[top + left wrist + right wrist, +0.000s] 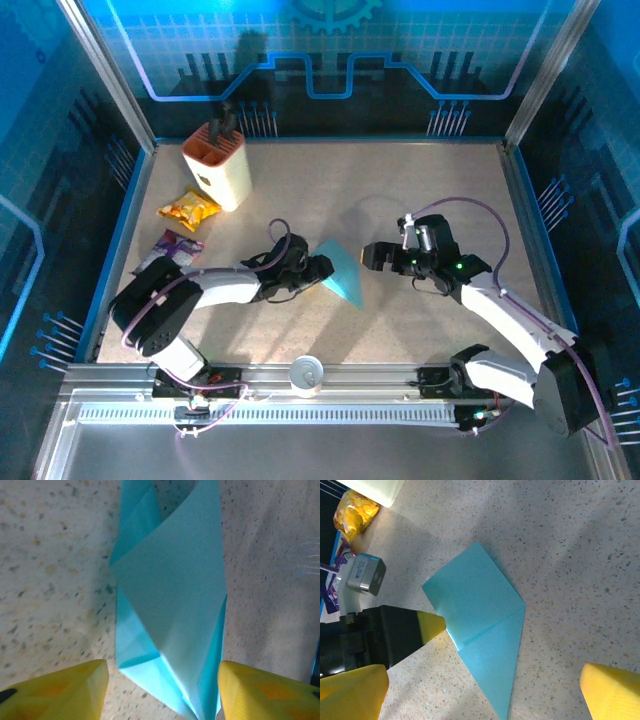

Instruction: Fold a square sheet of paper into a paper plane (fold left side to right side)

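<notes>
Folded light-blue paper (341, 272) mid-surface (430, 190): left gripper (320, 270) open astride its left edge; right gripper (372, 256) wide open, near right, apart.

The paper (170, 605) is thin, smooth and light blue, with a faint sheen on its flat faces and sharp creases. The table (420, 200) is a matt, speckled, stone-like top, finely grained. The left gripper (162, 685) has 2 pads (60, 692) of smooth yellow plastic, slightly glossy, on a matt black body. The block (218, 170) looks like smooth cream plastic. The yellow packet (188, 208) and purple packet (178, 243) are crinkled glossy foil. The rail (380, 378) is brushed metal.
</notes>
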